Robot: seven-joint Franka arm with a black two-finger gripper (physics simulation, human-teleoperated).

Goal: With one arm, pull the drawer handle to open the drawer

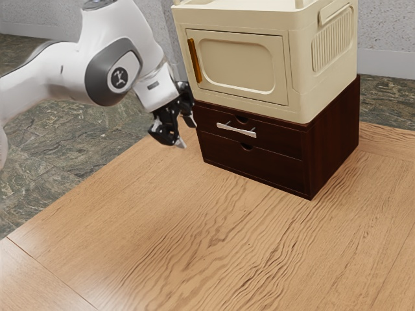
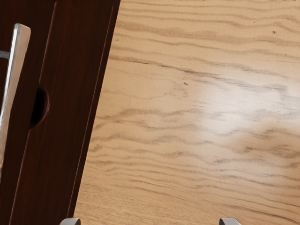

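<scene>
Fingers (image 1: 182, 144) stand well apart with nothing between them, on the black gripper (image 1: 187, 133), whose tips point down beside the drawer unit. From them, in the exterior view, the silver handle (image 1: 237, 130) lies at three o'clock, near but untouched, fixed across the upper drawer (image 1: 275, 135). That drawer looks shut, as does the lower drawer (image 1: 259, 161) at about four o'clock. The cream cabinet (image 1: 298, 71) sits on the dark drawer unit (image 1: 332, 139), toward two o'clock, and its upright gold handle (image 1: 194, 59) is almost at twelve — the wrong one to pull.

As I judge it, the likeliest trouble is sideways: the gripper seems off past one end of the bar, so closing from here would catch air, or only the tip, and slip when drawn back. Coming in too deep could jam a finger against the drawer front; a crooked pull might bind the drawer, or drag the unit across the wooden table (image 1: 194, 227) with the cabinet riding on top.

As for markings, at ten o'clock from the fingers the white arm (image 1: 152, 55) wears a pale round cap (image 1: 118, 78) with a small dark emblem — no letters I can read. Neither cabinet nor drawers show any legible label.
</scene>
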